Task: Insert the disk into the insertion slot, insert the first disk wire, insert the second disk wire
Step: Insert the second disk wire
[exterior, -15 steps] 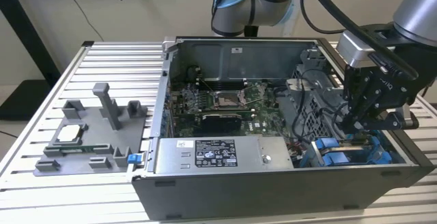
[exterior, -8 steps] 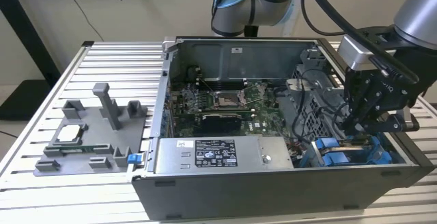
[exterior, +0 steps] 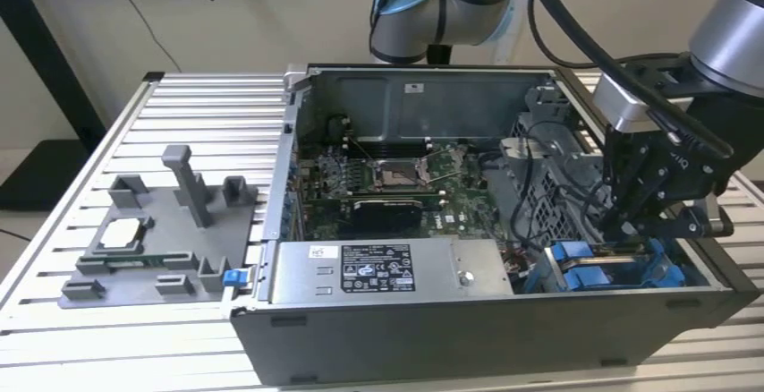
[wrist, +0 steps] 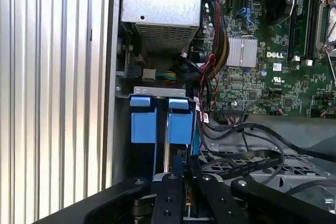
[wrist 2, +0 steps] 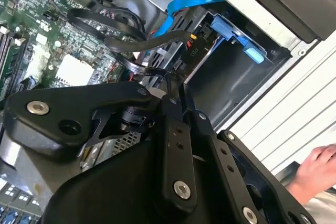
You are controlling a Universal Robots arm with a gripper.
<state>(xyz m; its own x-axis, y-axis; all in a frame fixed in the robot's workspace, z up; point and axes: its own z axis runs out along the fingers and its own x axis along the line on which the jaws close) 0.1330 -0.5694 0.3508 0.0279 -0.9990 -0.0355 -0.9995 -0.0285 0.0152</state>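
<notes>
The insertion slot (exterior: 621, 271) is the grey drive bay in the case corner nearest the exterior view's right. Blue carrier plastic of the disk (exterior: 591, 262) stands in it. In the first wrist view two blue carrier tabs (wrist: 181, 121) sit side by side under the bay's metal lip (wrist: 157, 92); the disk's body is mostly hidden. My gripper (exterior: 627, 231) reaches down into the bay beside the blue plastic. In the second wrist view a black wire with its plug (wrist 2: 191, 45) and a blue flat wire (wrist 2: 194, 1) run to the bay, close to my gripper (wrist 2: 170, 85).
The grey labelled power-supply box (exterior: 382, 271) lies next to the bay, with the motherboard (exterior: 382, 177) behind it. Loose black wires (wrist: 247, 158) cross a grey cage beside my gripper. A grey fixture (exterior: 156, 231) sits on the slatted table. A person's hand (wrist 2: 317, 166) rests outside the case.
</notes>
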